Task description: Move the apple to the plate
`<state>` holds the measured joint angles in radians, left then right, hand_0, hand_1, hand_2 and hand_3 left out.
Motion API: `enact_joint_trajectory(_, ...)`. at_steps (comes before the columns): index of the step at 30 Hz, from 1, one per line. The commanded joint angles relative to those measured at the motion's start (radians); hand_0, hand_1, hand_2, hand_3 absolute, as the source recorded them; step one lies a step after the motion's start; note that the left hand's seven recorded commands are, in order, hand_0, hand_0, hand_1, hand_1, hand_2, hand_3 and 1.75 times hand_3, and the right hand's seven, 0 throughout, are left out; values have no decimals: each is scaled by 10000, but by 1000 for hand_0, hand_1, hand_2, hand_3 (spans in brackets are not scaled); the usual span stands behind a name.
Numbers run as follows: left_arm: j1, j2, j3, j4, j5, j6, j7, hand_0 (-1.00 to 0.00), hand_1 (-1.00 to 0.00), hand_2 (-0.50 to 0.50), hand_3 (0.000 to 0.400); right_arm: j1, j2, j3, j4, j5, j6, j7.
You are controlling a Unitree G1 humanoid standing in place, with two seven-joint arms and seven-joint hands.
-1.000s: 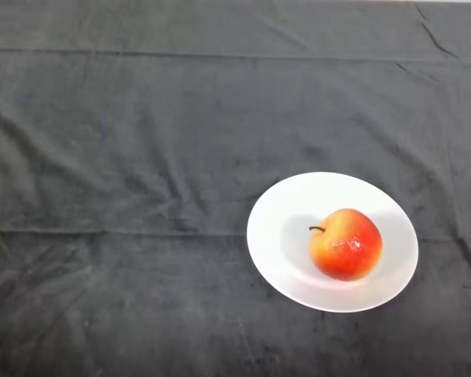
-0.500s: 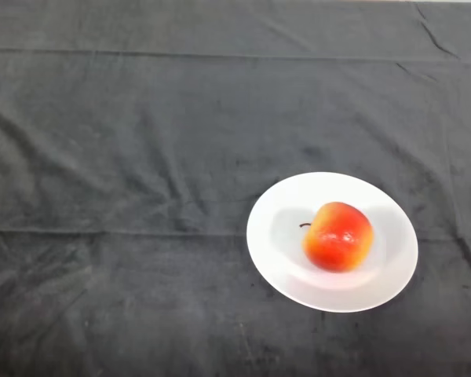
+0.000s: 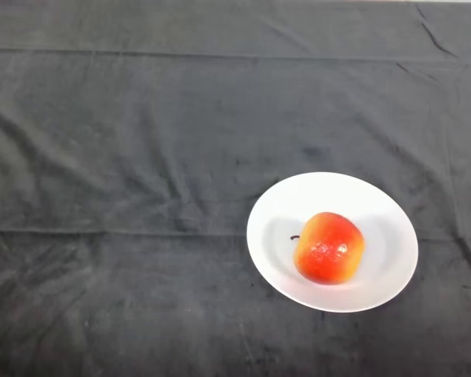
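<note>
Apple [image 3: 330,247] sits on the plate [image 3: 385,206], red-orange w/ a yellower patch on its left side, a glossy highlight near the top, lying tipped so the short dark stem sticks out toward 9 o'clock, stem tip over bare white plate. On the plate the apple is a bit off-centre, toward 7–8 o'clock from the plate's middle, its lower edge near the plate's rim at 6 o'clock but not past it; more bare plate shows at 12 and 3 o'clock than at 6. Faint shadow on the white surface around the fruit. Plate is round, plain white, shallow, resting flat on the dark cloth [image 3: 141,157] that covers the table; in the head view it lies toward 4 o'clock from the frame's centre, i.e. on the robot's right side. Cloth is charcoal grey, wrinkled, w/ long horizontal fold lines, one across the top and one running level w/ the plate's middle, plus small creases at 1 o'clock near the far corner. No arm in frame, so the hand's state can't be told
</note>
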<state>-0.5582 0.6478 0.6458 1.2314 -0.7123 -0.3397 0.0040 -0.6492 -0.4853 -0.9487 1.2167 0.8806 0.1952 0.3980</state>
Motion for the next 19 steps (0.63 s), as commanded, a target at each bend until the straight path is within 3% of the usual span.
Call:
enact_joint_trajectory(1, 166, 42, 76, -241, 125, 132, -175, 0, 0, 0, 0, -125, -218, -40, 20, 178, -89, 24)
enact_joint_trajectory(19, 118, -33, 152, -273, 423, 168, -275, 0, 0, 0, 0, -125, -217, -39, 20, 176, -90, 25)
